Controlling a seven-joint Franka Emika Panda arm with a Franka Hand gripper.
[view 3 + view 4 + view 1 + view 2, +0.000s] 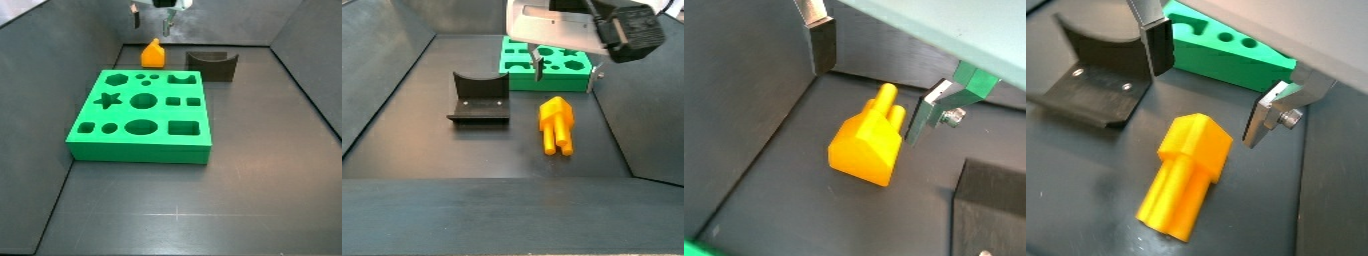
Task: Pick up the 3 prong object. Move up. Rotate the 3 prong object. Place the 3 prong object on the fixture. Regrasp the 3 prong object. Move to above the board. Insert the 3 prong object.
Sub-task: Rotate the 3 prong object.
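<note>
Gripper (540, 62) above the 3 prong object (555, 124), seemingly clear of it, fixture (477, 98) beside, board (547, 57) behind.

surface: dark grey matte floor (201, 200), flat, faint pale scuffs near the front edge | surround: plain grey walls rising at the left (40, 60), right (314, 50) and back (94, 20) | join: thin straight seams where the floor meets the walls | lighting: even, soft sheen

No readable text or labels anywhere
</note>
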